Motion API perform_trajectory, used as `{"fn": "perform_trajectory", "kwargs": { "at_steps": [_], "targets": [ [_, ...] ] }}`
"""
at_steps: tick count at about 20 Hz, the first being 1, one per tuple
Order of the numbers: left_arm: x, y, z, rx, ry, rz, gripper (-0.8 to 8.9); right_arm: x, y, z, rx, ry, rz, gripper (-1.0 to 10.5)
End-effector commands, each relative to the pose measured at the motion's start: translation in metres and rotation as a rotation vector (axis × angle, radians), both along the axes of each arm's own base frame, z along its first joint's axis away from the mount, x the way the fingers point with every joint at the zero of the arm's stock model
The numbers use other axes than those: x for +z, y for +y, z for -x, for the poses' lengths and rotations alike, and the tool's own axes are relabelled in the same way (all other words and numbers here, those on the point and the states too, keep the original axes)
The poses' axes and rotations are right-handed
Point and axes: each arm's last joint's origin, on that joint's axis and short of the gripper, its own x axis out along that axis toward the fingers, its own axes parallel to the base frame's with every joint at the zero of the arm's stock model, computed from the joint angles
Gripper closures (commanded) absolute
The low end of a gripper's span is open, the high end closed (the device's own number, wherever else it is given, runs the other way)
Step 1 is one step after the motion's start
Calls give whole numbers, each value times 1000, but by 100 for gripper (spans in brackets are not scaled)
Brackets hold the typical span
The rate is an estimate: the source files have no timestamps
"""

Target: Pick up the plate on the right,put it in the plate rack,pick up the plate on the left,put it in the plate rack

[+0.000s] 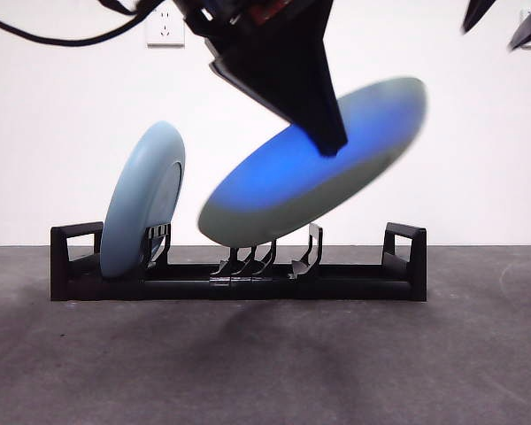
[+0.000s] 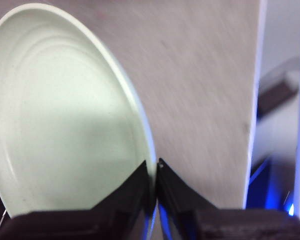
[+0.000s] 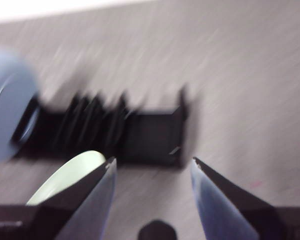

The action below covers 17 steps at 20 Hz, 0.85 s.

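The black plate rack [image 1: 354,285] lies across the table's middle, with a light blue plate [image 1: 142,204] standing upright in its left end. A second plate [image 1: 283,177], pale green with blue light shining on it, hangs tilted just above the rack's middle dividers. My left gripper [image 1: 327,142] comes down from above and is shut on its rim. In the left wrist view, that gripper [image 2: 155,170] pinches the edge of the pale plate [image 2: 65,115]. My right gripper [image 3: 154,161] is open and holds nothing, high above the blurred rack [image 3: 150,132]. It shows as black tips [image 1: 504,22] at the front view's top right.
A white wall with a socket [image 1: 165,27] stands behind the grey table. A black cable [image 1: 53,37] loops across the top left. The rack's loop handles [image 1: 404,248] rise at both ends.
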Motion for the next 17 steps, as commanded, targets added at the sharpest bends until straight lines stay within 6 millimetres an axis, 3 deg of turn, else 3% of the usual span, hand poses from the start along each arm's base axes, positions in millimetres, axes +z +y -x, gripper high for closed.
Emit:
{"fn": "perform_trajectory", "kwargs": {
  "at_steps": [1,6,9,12,17],
  "targets": [
    [8,9,-27,78,131,226,822,5,-5,6,-39,-46,36,697],
    [41,39,-82,102,240,709,822,7,-9,8,-48,-57,38,697],
    [49,50,-102,152,240,873,822,6,-8,6,-48,-53,40,697],
    [42,55,-128,201,272,930,822,6,-8,6,-49,-51,41,697],
    [27,47,-167,266,287,907,822,5,-8,5,-43,-49,54,698]
  ]
}}
